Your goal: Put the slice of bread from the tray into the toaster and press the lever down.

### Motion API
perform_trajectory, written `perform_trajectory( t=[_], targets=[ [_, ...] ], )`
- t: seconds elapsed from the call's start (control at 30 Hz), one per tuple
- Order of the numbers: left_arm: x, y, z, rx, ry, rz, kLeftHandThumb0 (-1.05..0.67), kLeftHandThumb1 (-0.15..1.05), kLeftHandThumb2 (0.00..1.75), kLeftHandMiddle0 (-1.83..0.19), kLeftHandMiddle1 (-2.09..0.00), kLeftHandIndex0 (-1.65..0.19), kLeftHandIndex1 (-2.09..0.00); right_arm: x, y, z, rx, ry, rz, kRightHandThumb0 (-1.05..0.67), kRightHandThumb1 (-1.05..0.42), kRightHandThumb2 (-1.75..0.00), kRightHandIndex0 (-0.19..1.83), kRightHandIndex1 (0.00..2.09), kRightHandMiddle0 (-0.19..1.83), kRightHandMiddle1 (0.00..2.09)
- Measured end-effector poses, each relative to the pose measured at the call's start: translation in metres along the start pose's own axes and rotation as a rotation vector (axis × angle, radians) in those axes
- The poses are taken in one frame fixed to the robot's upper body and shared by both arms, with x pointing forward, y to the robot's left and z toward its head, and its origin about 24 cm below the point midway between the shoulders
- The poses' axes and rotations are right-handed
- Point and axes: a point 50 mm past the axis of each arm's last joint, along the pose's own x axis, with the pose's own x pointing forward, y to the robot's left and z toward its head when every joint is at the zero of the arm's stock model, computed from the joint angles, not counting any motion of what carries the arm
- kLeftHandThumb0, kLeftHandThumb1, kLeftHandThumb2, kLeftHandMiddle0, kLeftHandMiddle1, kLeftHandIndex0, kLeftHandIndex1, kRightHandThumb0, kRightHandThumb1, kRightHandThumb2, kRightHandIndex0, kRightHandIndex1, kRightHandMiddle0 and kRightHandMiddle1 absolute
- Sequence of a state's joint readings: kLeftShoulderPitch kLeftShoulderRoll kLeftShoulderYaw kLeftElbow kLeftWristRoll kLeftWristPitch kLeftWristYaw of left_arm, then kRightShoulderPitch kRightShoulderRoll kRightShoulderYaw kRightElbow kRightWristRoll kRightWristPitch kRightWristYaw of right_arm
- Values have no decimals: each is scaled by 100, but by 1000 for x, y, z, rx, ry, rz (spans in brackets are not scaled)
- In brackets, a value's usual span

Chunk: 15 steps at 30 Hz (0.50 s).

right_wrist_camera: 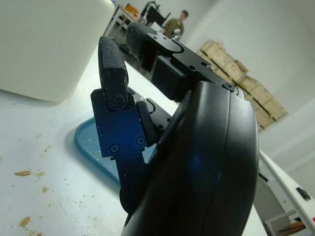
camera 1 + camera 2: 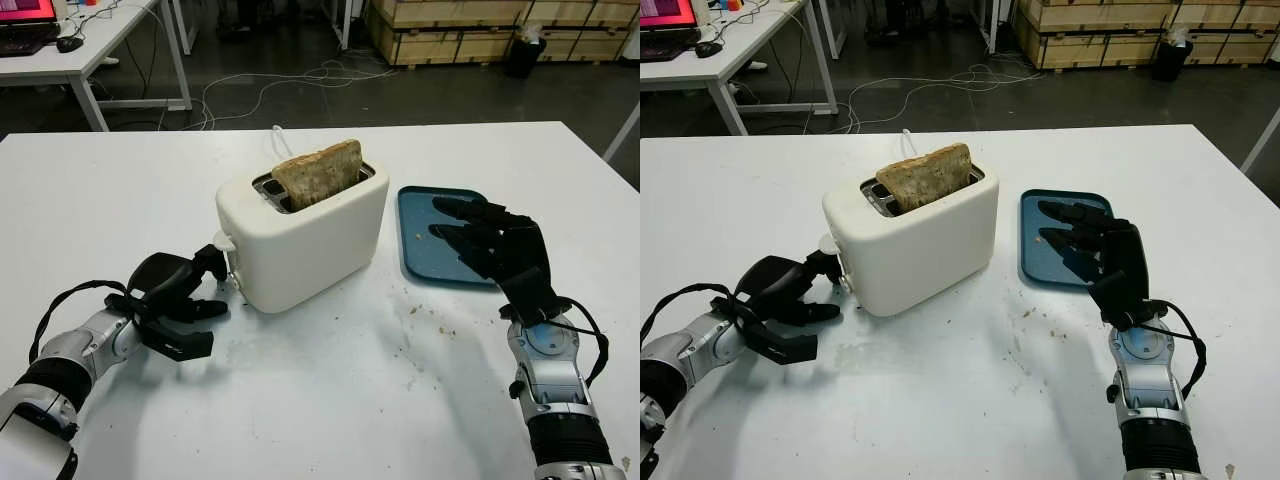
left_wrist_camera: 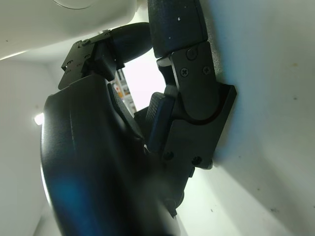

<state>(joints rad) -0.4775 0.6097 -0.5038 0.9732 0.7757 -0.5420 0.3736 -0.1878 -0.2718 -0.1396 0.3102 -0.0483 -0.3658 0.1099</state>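
The toaster (image 2: pixel 300 235) is set mid-surface (image 2: pixel 320 400), the bread slice (image 2: pixel 318 172) standing in its slot. The tray (image 2: pixel 430 232) is placed just right of it; crumbs (image 2: pixel 425 325) are scattered in front.

Cream toaster (image 2: pixel 300 240), speckled brown bread (image 2: pixel 318 172), blue tray (image 2: pixel 420 235), white table (image 2: pixel 330 400)

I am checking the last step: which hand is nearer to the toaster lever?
Left. The left hand is right at the lever on the toaster end, a finger reaching to it. The right hand is open over the tray, on the toaster's other side.
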Motion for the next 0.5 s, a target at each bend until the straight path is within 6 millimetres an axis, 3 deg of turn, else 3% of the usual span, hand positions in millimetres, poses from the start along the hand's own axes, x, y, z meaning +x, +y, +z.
perform_trajectory(
  t=[0.1, 0.17, 0.23, 0.5],
  targets=[
    [3, 2, -2, -15, 27, 17, -105, 92, 75, -157, -160, -129, -137, 0, 0, 0, 0, 1, 0, -45, -92, -14, 112, 2, 99, 0],
    [5, 5, -4, -19, 46, 59, -105, 92, 88, -157, -163, -104, -165, 0, 0, 0, 0, 1, 1, -46, -92, -14, 112, 2, 99, 0],
    [4, 9, -9, -39, 73, 105, -105, 92, 91, -157, -167, -90, -173, 0, 0, 0, 1, 1, 0, -46, -92, -14, 112, 2, 99, 0],
    [0, 27, -25, -290, 162, 220, -105, 92, 79, -157, -160, -84, -170, 0, 0, 0, 2, 0, 0, -47, -92, -14, 112, 2, 99, 0]
  ],
)
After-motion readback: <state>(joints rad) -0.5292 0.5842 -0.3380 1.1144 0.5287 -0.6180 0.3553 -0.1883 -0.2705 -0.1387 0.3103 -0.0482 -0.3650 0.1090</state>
